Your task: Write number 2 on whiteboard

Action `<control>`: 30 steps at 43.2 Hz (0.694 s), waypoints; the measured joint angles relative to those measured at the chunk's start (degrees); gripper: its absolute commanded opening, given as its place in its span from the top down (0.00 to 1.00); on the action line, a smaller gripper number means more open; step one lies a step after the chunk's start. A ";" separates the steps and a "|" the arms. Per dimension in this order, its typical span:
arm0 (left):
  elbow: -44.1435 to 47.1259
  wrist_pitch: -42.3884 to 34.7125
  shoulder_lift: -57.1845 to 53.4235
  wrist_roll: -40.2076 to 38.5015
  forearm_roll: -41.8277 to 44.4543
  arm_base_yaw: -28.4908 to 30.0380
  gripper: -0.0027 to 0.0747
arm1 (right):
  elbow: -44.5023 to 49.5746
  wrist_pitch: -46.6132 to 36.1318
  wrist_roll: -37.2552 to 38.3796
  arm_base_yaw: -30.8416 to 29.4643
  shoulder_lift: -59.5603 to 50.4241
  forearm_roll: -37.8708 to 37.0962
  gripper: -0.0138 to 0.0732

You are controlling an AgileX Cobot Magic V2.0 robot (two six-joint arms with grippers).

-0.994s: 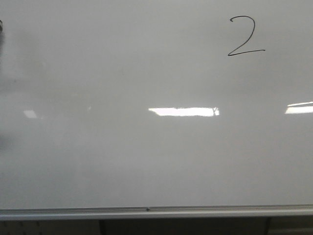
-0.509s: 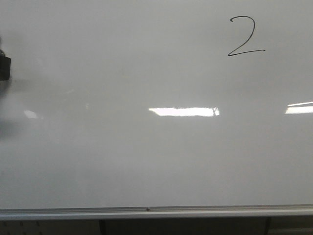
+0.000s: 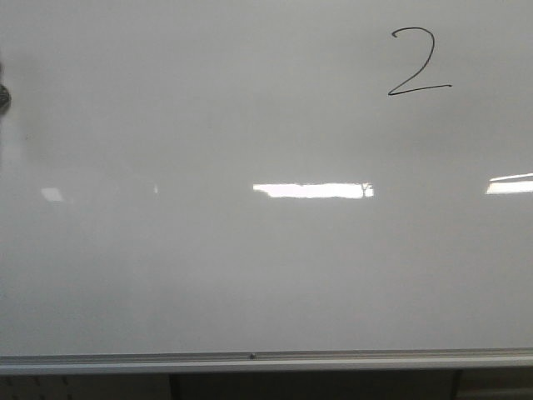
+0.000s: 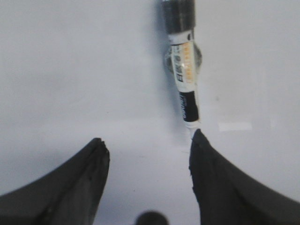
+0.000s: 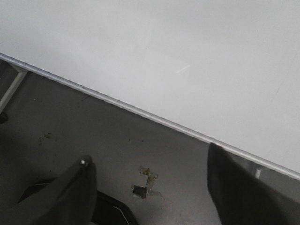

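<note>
Glossy grey whiteboard (image 3: 250, 250) is filling the front view, with the number 2 (image 3: 419, 62) sitting finished up in its top right. Over the last second a dark shape slid in at the left edge and is mostly backing out now. Left claw (image 4: 147, 154) is gaping wide, a marker (image 4: 184, 70) touching one finger. Right claw (image 5: 150, 180) is hanging open, empty.

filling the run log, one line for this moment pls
black hand-drawn number 2: done, upper right | glossy grey-white whiteboard | left gripper: open, white-labelled marker at one finger | right gripper: open, empty
</note>
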 measured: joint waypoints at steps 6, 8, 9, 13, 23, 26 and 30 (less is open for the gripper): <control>-2.78 12.87 -7.63 3.92 -1.81 -6.30 0.47 | 1.56 -2.21 0.13 0.00 -2.90 -0.14 0.24; -3.54 16.43 -9.65 4.62 -2.75 -8.67 0.47 | 2.22 -2.32 0.13 0.00 -3.99 -0.54 0.24; -3.82 18.58 -10.97 4.92 -3.30 -9.66 0.47 | 2.51 -2.32 0.13 0.00 -4.69 -0.65 0.24; -4.32 23.25 -14.98 5.32 -5.60 -13.80 0.47 | 3.95 -2.43 0.15 0.00 -7.01 -1.72 0.24; -4.41 27.75 -25.15 5.64 -11.37 -20.31 0.47 | 7.92 -2.68 0.15 0.00 -12.64 -2.30 0.24; -4.46 27.86 -27.00 5.64 -12.80 -20.54 0.47 | 8.21 -2.68 0.15 0.00 -13.83 -2.30 0.24; -4.46 28.02 -28.26 5.64 -13.37 -20.67 0.47 | 8.30 -2.68 0.15 0.00 -14.53 -2.30 0.24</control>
